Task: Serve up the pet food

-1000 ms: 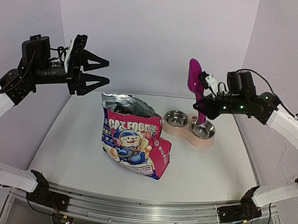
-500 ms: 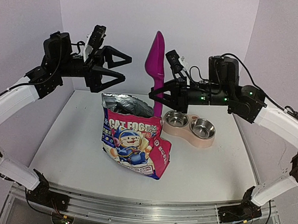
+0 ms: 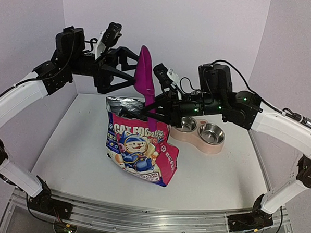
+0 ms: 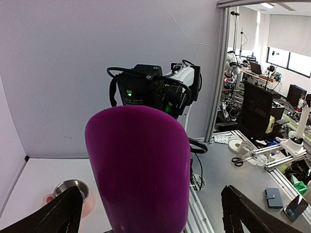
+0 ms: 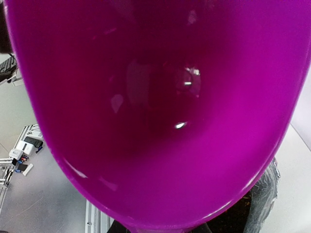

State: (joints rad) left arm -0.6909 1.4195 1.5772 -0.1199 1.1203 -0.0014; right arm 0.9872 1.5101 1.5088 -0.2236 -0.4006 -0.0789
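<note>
right tool (image 3: 155, 109) pinching the magenta scoop (image 3: 143, 74) by its handle, bowl upright just over the open mouth of the cat food pouch (image 3: 138, 147), left tool (image 3: 133, 68) spread wide beside the scoop, pouch standing mid-surface (image 3: 220, 177), just left of the pink feeder (image 3: 217, 148)

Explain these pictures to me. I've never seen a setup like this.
Two robot arms are bolted to a table, each ending in a two-finger claw. The wide picture comes from a fixed camera above and behind them; the other two come from a camera on each wrist. On the table stand an open-topped cat food pouch and a pink feeder with two steel bowls. The right gripper is shut on a magenta scoop, bowl end up, at the pouch's mouth. The left gripper is open and holds nothing.
</note>
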